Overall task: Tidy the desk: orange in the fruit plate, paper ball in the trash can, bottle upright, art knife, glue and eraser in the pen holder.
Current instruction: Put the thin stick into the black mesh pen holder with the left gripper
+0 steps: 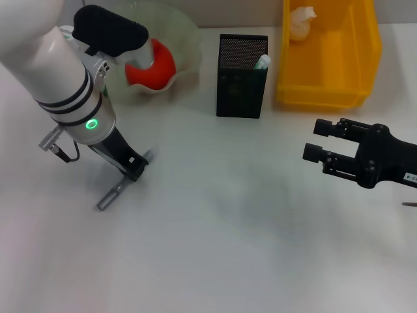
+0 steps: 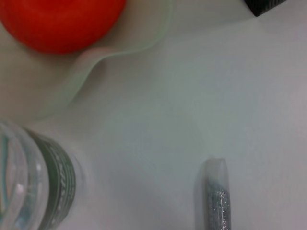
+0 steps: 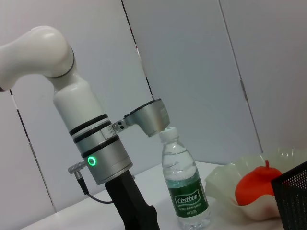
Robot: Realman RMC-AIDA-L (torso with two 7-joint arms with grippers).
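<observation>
— Where's my left gripper [image 1: 124,181]?
— Fingers apart, low over the desk [image 1: 215,222] beside the upright bottle [image 3: 184,184] (orange [image 1: 153,65] in the fruit plate [image 1: 186,39], far-left corner).
— Right gripper [image 1: 322,142]?
— Spread, holding nothing, near the right edge.

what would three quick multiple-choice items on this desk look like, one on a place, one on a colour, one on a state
1. Where is the orange?
A. in the green glass bowl
B. in the yellow bin
C. on the bare desk

2. What colour is the mesh pen holder?
A. yellow
B. black
C. white

3. How is the bottle?
A. lying flat
B. standing upright
C. inside the bin

Answers:
1 A, it sits inside the wavy rim.
2 B, the mesh box is black.
3 B, the right wrist view shows it standing, cap on top, beside the left arm.
</observation>
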